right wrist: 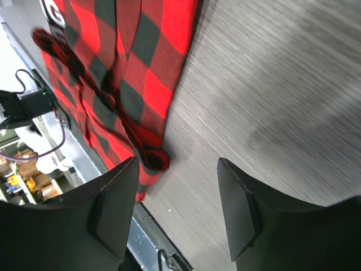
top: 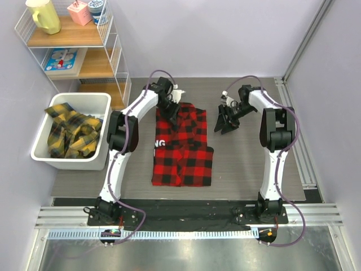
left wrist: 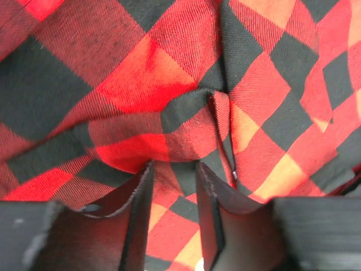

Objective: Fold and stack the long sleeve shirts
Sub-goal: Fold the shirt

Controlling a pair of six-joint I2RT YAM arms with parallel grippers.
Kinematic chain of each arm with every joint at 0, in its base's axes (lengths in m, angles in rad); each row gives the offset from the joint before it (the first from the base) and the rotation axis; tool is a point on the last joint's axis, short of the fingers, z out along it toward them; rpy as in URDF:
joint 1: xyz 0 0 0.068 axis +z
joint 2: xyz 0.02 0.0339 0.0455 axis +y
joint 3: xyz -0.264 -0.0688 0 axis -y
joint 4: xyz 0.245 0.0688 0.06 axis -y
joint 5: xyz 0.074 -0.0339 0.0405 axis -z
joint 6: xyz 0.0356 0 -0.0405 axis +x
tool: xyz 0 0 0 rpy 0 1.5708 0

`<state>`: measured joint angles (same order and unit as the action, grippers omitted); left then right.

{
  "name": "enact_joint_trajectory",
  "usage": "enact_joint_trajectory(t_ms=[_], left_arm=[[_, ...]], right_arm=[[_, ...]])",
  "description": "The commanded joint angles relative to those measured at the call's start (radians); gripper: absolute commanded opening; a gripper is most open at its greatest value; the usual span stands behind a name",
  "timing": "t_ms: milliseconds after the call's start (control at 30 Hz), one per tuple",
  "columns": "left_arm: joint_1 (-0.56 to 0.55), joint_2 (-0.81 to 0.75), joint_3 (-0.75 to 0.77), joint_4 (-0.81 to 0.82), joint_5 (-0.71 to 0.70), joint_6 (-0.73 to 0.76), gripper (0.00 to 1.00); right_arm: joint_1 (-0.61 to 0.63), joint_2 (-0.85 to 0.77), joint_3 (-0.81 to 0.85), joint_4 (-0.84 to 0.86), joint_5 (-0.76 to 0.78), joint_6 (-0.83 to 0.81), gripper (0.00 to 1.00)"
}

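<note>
A red-and-black long sleeve shirt [top: 183, 148] lies partly folded on the grey table, with white lettering [top: 161, 144] along its left side. My left gripper [top: 171, 110] is low over the shirt's far left part. In the left wrist view its jaws [left wrist: 175, 166] stand apart over the checked cloth [left wrist: 141, 79], with a small raised pucker [left wrist: 217, 107] just beyond the fingertips and nothing pinched. My right gripper [top: 224, 123] hangs open over bare table to the right of the shirt. The right wrist view shows its wide jaws [right wrist: 176, 164] beside the shirt's edge [right wrist: 149, 90]. Yellow-and-black shirts [top: 70, 132] sit crumpled in a bin.
The white bin [top: 73, 164] stands at the left of the table. Behind it is a wire shelf [top: 110, 56] holding a yellow mug [top: 44, 16] and small items. A metal rail [top: 186, 217] runs along the near edge by the arm bases.
</note>
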<state>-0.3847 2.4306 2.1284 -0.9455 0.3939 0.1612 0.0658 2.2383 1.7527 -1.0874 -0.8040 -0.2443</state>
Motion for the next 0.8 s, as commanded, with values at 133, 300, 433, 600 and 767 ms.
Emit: enact_joint_trajectory(t_ms=[133, 300, 433, 600, 767], left_arm=[[0.058, -0.296, -0.249, 0.195, 0.133, -0.083, 0.51], [0.063, -0.510, -0.519, 0.101, 0.273, 0.032, 0.56], [0.064, -0.561, -0.643, 0.020, 0.278, 0.060, 0.57], [0.063, -0.568, -0.713, 0.039, 0.240, 0.070, 0.60], [0.061, -0.536, -0.714, 0.017, 0.215, 0.095, 0.61]], right_arm=[[0.019, -0.144, -0.181, 0.029, -0.043, 0.022, 0.67], [0.087, -0.209, -0.303, 0.165, -0.037, 0.092, 0.74], [0.121, -0.207, -0.312, 0.202, -0.035, 0.126, 0.76], [0.169, -0.181, -0.303, 0.239, -0.004, 0.143, 0.75], [0.204, -0.154, -0.295, 0.251, 0.014, 0.142, 0.65]])
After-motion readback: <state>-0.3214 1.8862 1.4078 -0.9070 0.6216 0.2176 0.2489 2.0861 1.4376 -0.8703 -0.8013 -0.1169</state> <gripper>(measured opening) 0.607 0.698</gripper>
